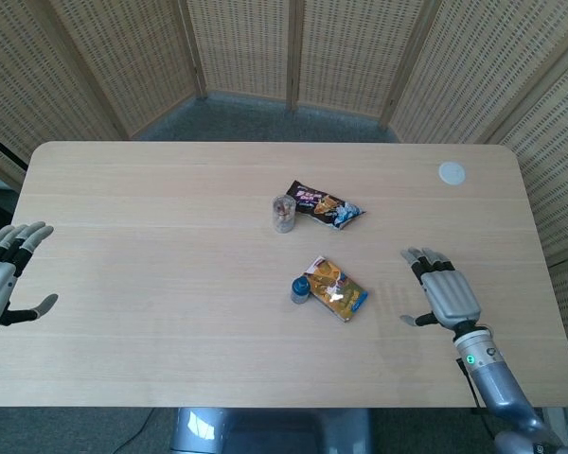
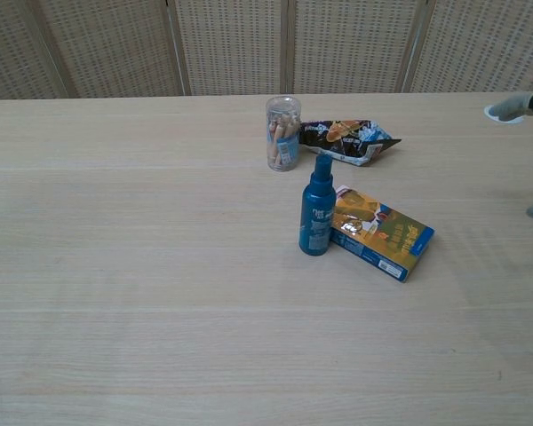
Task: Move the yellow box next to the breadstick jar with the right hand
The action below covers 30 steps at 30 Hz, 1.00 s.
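On the table [image 1: 151, 236]: four items sat clustered near the middle, both hands out at the sides.
Yellow box [image 1: 337, 288] [image 2: 381, 231]: lay flat, skewed to the table edges, nearer the front than the jar; nothing gripped it.
Breadstick jar [image 1: 283, 213] [image 2: 282, 133]: stood upright behind the box, apart from it, sticks visible through the clear wall.
Blue bottle [image 1: 301, 288] [image 2: 317, 207]: stood upright, touching or just beside the box's left end, roughly between box and jar.
Snack packet [image 1: 326, 205] [image 2: 347, 139]: lay flat just to the right of the jar; touching or not, could not tell.
White disc [image 1: 452, 173]: lay near the far right corner, well apart from the rest.
Right hand [image 1: 442, 291]: hovered palm down over bare wood right of the box, fingers [image 2: 515, 105] spread, holding nothing; only fingertips showed at the chest view's right edge.
Left hand [image 1: 2, 276]: at the table's left edge, fingers apart, empty, well away from everything.
Backdrop: woven screen panels [image 1: 246, 47] stood behind the table.
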Tool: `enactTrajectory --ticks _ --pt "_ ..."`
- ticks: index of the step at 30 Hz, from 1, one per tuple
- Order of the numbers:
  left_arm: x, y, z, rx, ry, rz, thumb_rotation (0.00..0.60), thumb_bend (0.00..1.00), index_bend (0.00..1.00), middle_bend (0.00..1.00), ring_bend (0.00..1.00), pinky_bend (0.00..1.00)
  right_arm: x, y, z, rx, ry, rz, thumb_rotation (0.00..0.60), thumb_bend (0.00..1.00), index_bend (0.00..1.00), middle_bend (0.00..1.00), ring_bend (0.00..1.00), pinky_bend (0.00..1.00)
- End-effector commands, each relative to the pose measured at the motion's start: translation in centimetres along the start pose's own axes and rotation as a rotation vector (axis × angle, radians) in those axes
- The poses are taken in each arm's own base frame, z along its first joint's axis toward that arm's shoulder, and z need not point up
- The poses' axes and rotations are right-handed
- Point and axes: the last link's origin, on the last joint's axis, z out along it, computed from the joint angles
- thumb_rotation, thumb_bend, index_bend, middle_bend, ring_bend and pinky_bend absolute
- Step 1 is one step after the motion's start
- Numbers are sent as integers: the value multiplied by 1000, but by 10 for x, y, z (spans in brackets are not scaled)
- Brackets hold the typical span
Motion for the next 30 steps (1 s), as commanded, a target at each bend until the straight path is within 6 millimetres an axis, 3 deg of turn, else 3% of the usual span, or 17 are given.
enactTrajectory --ticks 1,13,30 --pt "0 0 2 -1 0 -3 600 323 36 28 0 0 -9 -11 6 16 -21 6 524 0 0 0 0 0" --pt "-3 -7 4 10 -5 -11 600 322 36 28 0 0 -32 -34 28 -12 -22 76 515 0 0 0 0 0" --pt "-1 -13 4 10 2 -19 600 322 35 29 0 0 -62 -61 40 -43 -83 95 505 0 0 0 0 0"
